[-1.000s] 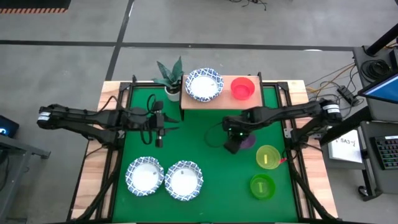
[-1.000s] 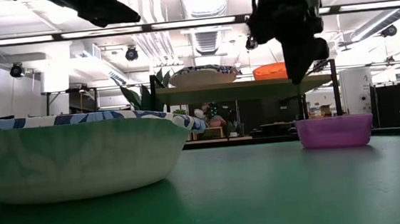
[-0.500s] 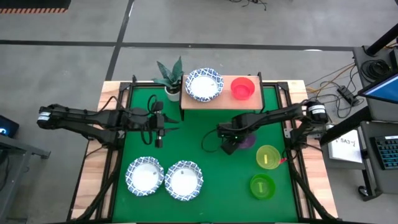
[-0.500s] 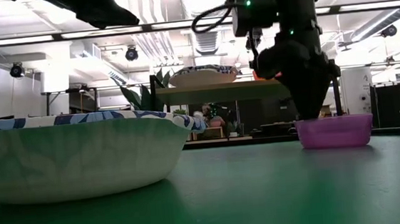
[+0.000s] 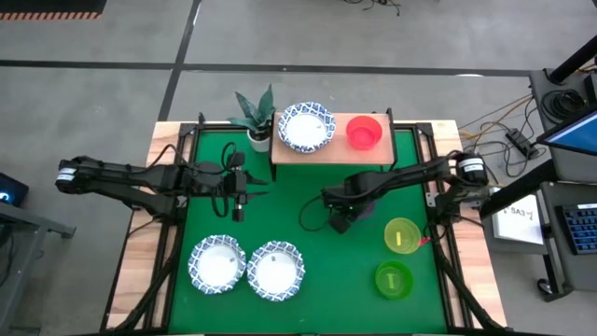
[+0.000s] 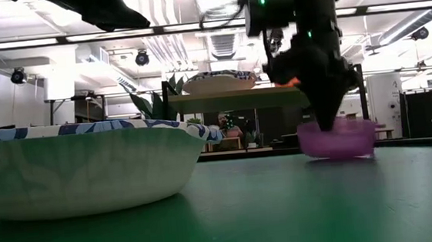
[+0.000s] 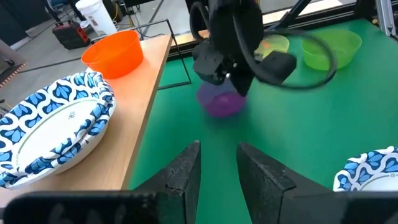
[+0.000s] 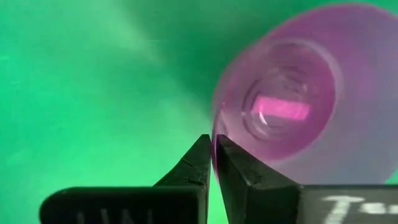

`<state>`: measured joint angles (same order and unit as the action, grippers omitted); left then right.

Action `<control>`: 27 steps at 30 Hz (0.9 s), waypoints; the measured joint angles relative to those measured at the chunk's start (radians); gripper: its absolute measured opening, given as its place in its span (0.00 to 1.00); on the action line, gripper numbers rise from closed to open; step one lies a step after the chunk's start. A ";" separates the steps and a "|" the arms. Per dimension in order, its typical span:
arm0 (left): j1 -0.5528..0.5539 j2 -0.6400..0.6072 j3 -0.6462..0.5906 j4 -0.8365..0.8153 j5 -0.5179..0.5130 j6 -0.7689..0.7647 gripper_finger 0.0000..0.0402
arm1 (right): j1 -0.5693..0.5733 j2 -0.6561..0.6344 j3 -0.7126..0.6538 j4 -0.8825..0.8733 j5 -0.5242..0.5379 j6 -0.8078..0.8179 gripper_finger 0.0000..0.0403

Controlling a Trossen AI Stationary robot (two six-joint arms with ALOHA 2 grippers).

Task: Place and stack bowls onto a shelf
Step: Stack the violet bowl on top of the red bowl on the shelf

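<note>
**Right gripper pinched the purple bowl's rim on the mat**

High view showed the right gripper point(image 5: 341, 220) down over the green mat point(image 5: 298, 233), just below the shelf point(image 5: 340, 149) and beside the yellow bowl point(image 5: 402, 235). Its arm hid most of the purple bowl from above. In the right wrist view the two dark fingers point(image 8: 200, 163) stood almost together, with the thin rim of the purple bowl point(image 8: 292, 118) nipped between them. The low view showed that bowl point(image 6: 336, 138) tilted, one side lifted a little off the mat, with the gripper point(image 6: 329, 120) reaching into it from above.

On the shelf sat one white bowl with a blue-patterned rim point(image 5: 306, 126) and, beside it, the red bowl point(image 5: 364, 132). Two more patterned bowls point(image 5: 217, 263) and point(image 5: 276, 271) lay side by side near the front of the mat, rims touching or nearly so. The green bowl point(image 5: 394, 279) sat just in front of the yellow one. A potted plant point(image 5: 255, 114) stood at the shelf's left end.

The left gripper point(image 5: 244, 186) hung above the mat's left half, well apart from any bowl; in the left wrist view its fingers point(image 7: 185, 174) were parted with nothing between them.
</note>
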<state>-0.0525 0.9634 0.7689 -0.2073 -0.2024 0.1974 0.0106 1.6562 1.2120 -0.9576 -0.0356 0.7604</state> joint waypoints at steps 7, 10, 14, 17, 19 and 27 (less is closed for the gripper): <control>0.000 0.000 0.000 0.001 0.000 0.000 0.21 | 0.040 -0.050 0.121 0.000 -0.116 -0.089 0.02; 0.000 0.000 0.000 0.001 0.000 0.000 0.21 | 0.065 -0.069 0.195 0.021 -0.121 -0.188 0.02; 0.000 0.000 0.000 0.003 0.000 0.000 0.21 | 0.106 -0.085 0.298 0.086 -0.119 -0.376 0.02; 0.000 0.000 0.000 0.003 0.000 0.000 0.21 | 0.131 -0.092 0.371 0.155 -0.060 -0.496 0.02; 0.000 0.000 0.000 0.003 0.000 0.000 0.21 | 0.135 -0.093 0.424 0.163 0.010 -0.577 0.02; 0.000 0.000 0.000 0.003 0.000 0.000 0.21 | 0.085 -0.093 0.610 -0.083 0.440 -0.746 0.02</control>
<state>-0.0526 0.9634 0.7689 -0.2043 -0.2024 0.1970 0.0958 1.5635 1.8217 -1.0404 0.4043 0.0140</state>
